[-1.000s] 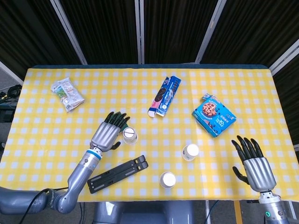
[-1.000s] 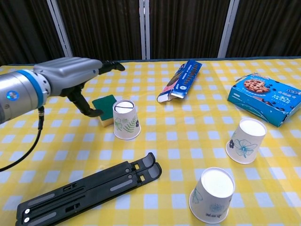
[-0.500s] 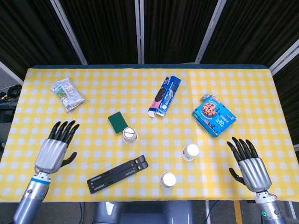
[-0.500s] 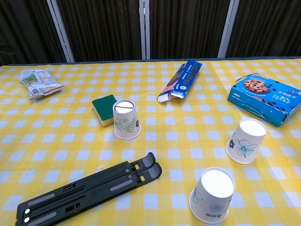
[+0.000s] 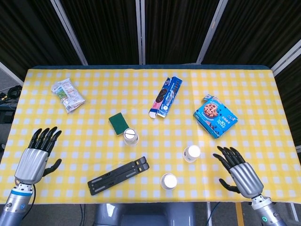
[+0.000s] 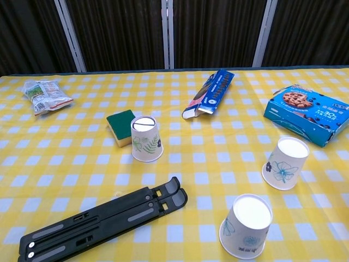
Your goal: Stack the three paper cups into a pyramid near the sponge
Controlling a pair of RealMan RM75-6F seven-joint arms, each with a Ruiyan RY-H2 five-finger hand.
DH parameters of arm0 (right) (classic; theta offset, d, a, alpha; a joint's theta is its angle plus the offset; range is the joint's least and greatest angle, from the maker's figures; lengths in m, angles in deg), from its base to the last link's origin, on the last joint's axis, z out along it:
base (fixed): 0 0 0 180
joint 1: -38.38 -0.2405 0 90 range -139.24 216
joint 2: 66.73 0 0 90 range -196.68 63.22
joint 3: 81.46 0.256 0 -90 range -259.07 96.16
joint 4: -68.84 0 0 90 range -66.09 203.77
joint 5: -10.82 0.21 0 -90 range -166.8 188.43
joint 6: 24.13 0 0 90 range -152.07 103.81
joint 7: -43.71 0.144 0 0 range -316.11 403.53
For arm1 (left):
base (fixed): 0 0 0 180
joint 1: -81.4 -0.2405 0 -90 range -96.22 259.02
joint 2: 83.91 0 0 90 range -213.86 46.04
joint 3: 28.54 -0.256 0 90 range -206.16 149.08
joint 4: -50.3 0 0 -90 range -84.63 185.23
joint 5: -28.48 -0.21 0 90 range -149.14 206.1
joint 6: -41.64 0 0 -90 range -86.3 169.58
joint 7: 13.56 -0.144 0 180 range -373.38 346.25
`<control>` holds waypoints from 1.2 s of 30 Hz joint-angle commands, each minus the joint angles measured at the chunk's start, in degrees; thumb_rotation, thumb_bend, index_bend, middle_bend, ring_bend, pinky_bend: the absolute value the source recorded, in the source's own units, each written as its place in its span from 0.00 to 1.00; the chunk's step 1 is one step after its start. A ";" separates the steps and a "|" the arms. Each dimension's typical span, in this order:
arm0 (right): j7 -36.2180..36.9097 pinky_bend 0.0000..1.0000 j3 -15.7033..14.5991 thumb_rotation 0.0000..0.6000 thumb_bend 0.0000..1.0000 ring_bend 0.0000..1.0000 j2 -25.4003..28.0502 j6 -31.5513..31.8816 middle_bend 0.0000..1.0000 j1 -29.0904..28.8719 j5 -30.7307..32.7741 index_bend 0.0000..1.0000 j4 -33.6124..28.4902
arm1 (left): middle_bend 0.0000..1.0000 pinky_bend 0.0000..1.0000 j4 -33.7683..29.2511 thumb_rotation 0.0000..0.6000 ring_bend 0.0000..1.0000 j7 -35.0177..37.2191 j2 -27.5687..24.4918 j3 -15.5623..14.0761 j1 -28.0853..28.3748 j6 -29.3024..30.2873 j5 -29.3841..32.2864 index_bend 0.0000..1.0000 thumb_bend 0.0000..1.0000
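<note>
My left robot hand (image 5: 34, 157) hangs empty, fingers apart, one cup (image 6: 146, 138) sits upside down touching, I think, the sponge (image 6: 122, 126), two cups (image 6: 286, 155) (image 6: 247, 225) remain well apart rightward, my right robot hand (image 5: 240, 174) spread, nothing stacked.

Both arms cut off by the head view's lower edge, snack packet (image 5: 68, 95) print unreadable

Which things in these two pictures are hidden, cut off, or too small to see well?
- Both hands: absent from chest view, outside its frame.
- Right hand: head view, wrist cut by bottom edge.
- Snack packet: head view, print too small.
- Sponge: chest view, one corner hidden behind the leaf-print cup.
</note>
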 commanded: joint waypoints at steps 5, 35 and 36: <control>8.83 0.00 -4.52 1.00 0.23 0.00 4.97 -4.85 0.00 -4.53 -5.99 0.18 -4.89 | 0.00 0.00 -0.17 1.00 0.00 0.43 -0.47 1.73 -1.13 -1.20 -0.43 0.00 0.28; 9.63 0.00 -3.23 1.00 0.29 0.00 -3.96 -23.88 0.00 -17.48 -2.06 0.18 -8.45 | 0.00 0.00 -0.03 1.00 0.00 0.93 -1.03 6.12 -3.51 -6.46 -1.35 0.00 0.28; 9.31 0.00 -3.24 1.00 0.29 0.00 -4.18 -24.24 0.00 -17.64 -1.75 0.18 -8.56 | 0.00 0.00 -0.03 1.00 0.00 0.93 -1.04 6.20 -3.55 -6.59 -1.40 0.00 0.28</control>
